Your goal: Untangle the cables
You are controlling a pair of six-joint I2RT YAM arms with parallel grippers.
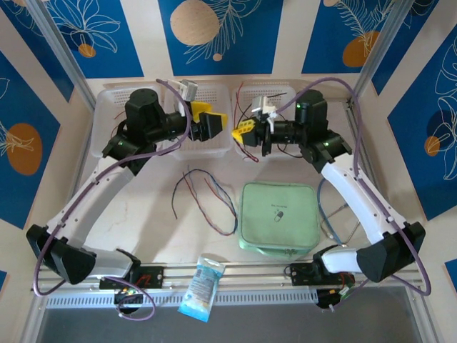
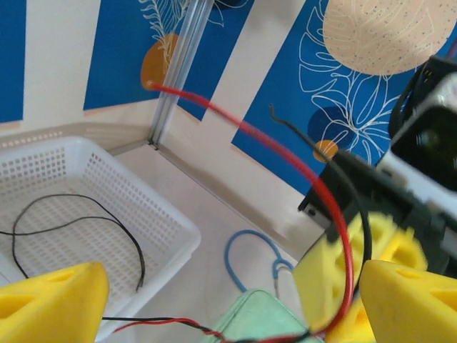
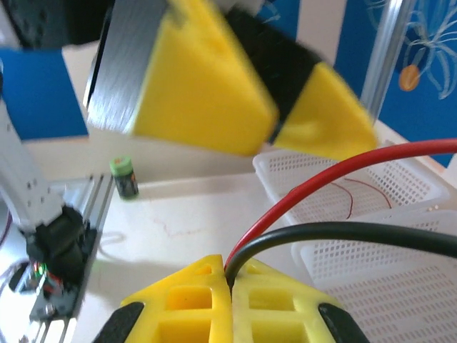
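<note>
The right hand point(image 3: 230, 275) is pinching a red cable point(image 3: 335, 174) and a black cable point(image 3: 343, 232) between its closed yellow fingers point(image 3: 186, 304); both cables are leaving the seam and running off to the right; the left hand point(image 3: 275, 125), blurred, is hanging above them with its fingers apart; 2 white baskets point(image 3: 400, 300) are sitting on the table point(image 3: 178, 221) at right, a thin red wire point(image 3: 350, 193) lying in the farther one.

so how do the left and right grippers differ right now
The left gripper is open, its yellow fingers wide apart; the right gripper is shut. The right gripper pinches a red cable and a black cable; the left gripper clamps nothing. Both have yellow fingers and face each other.
</note>
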